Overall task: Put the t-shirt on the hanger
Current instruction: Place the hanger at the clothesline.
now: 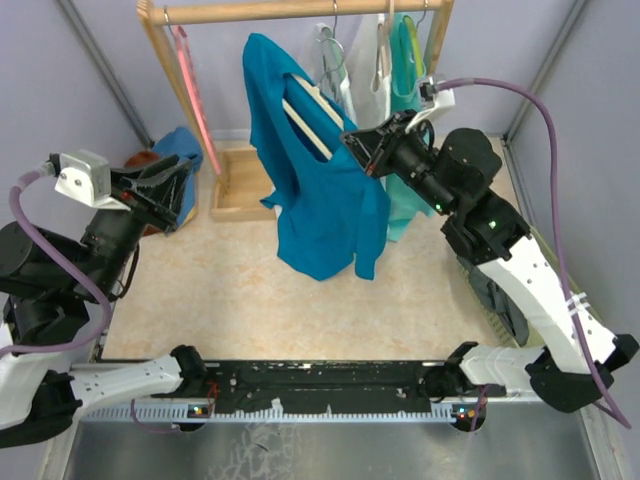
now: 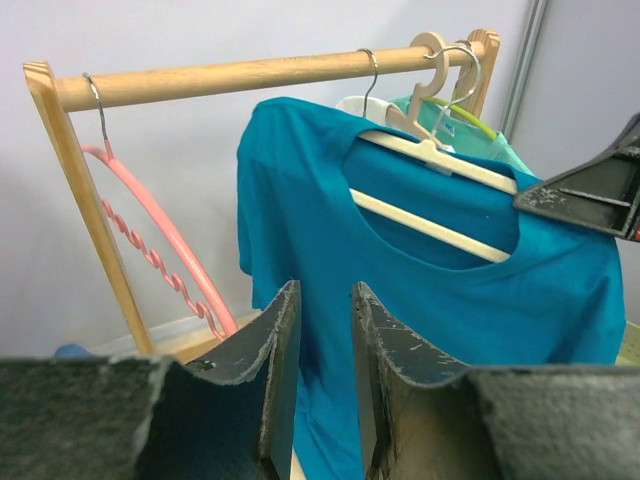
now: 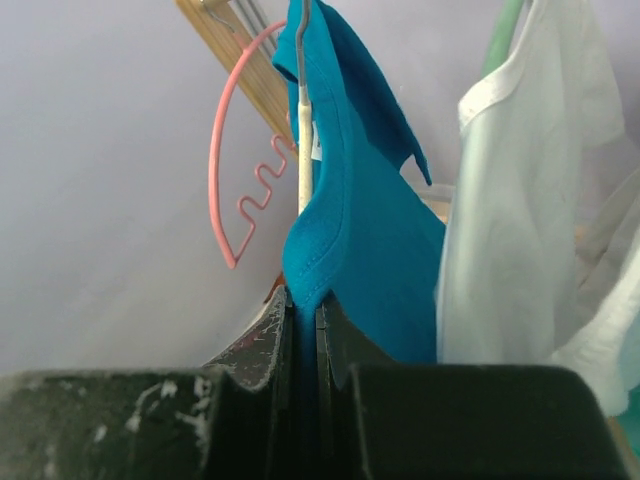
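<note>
Top view looks down on worktop (image 1: 230,290), left wrist faces t-shirt (image 2: 440,300) from afar, right wrist close, all sharing it

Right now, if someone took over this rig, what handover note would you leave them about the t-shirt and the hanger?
The left hand is open and empty, apart from the t-shirt and pointing at it.
The right hand is shut on a hemmed edge of the t-shirt, on the side nearest that arm.
The hanger's hook is free, in front of the wooden rail. The t-shirt is draped over it, and the hanger's bars show through the stretched neck.
Done: the shirt is on the hanger, and the shoulder away from the right hand looks seated.
Left: probably settle the pinched side, hang the hook on the rail, let go and back away.
</note>
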Available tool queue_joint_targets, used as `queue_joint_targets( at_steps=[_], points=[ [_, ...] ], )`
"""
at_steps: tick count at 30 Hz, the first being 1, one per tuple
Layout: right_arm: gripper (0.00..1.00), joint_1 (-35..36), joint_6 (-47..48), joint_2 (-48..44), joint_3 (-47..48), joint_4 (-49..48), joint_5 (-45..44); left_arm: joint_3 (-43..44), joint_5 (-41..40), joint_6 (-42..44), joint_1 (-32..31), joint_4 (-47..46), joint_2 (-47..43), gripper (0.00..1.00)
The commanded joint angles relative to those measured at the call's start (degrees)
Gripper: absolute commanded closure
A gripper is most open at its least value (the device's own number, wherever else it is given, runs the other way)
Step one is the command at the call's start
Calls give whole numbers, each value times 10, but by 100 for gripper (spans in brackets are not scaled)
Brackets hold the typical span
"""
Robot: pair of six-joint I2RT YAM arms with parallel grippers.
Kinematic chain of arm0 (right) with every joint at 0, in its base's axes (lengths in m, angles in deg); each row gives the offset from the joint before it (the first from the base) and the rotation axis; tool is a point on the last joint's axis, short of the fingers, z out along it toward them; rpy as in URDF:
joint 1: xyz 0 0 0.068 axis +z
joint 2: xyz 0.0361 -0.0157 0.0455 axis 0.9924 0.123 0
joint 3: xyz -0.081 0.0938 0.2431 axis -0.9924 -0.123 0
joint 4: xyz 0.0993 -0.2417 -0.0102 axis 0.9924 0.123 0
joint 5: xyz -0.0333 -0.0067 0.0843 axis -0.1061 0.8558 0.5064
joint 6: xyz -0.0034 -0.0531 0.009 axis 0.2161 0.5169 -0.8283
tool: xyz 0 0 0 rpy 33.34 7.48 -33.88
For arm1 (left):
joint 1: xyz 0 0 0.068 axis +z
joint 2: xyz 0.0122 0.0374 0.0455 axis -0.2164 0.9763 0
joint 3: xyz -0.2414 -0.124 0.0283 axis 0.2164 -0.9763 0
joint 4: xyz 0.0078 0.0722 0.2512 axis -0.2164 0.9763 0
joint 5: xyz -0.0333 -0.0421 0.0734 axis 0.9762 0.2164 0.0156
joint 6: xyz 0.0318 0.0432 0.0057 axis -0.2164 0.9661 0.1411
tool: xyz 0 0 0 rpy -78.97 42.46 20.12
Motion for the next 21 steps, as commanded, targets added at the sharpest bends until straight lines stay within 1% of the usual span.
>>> queue_joint_targets(
  at_steps=[1, 6, 12, 18, 21],
  points=[
    [100, -2, 6, 44, 80, -21, 28, -9, -5, 5, 1, -9, -3, 68],
    [100, 24, 55, 128, 188, 34, -24, -23, -1, -13, 1, -4, -1, 68],
    [100, 40, 113, 230, 319, 84, -87, -85, 20, -65, 1, -2, -7, 68],
    [100, 41, 152, 289, 385, 99, -126, -138, 64, -118, 1, -2, -17, 69],
    [100, 41, 172, 327, 437, 121, -146, -161, 75, -142, 1, 2, -23, 69]
  ],
)
